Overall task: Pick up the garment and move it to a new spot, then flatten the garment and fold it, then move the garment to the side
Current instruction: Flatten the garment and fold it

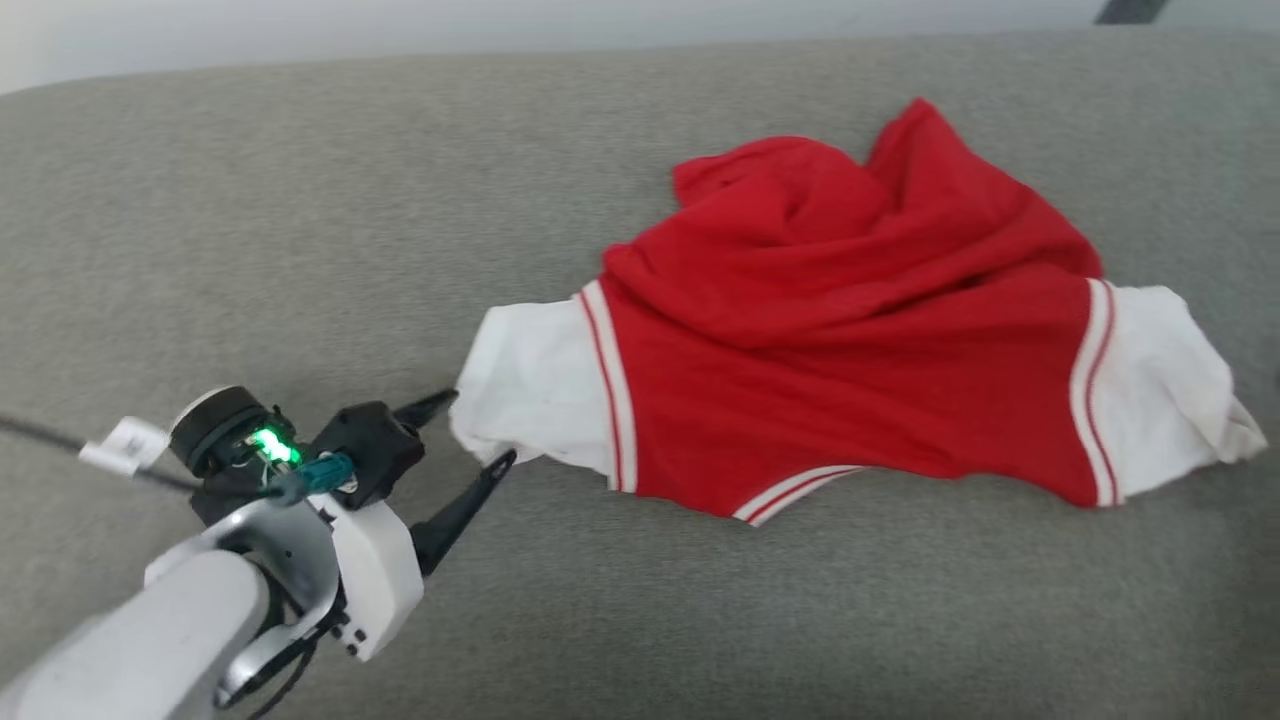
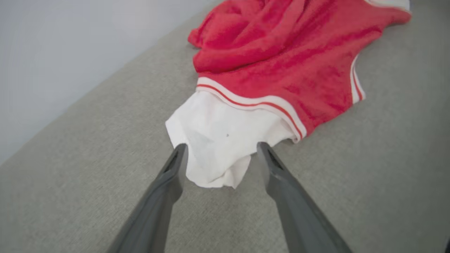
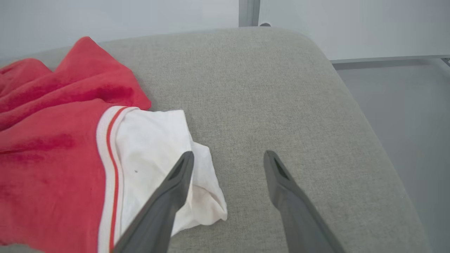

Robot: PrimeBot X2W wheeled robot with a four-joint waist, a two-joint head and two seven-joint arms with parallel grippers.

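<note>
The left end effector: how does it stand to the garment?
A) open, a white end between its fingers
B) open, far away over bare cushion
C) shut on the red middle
A: the left end effector is open around a white end of the garment.

Garment (image 1: 850,350) on cushion (image 1: 300,250), a gripper at each end.
Lies right of centre; left gripper (image 2: 221,147) straddles its left end, right gripper (image 3: 228,154) at its right end, one finger over it.
</note>
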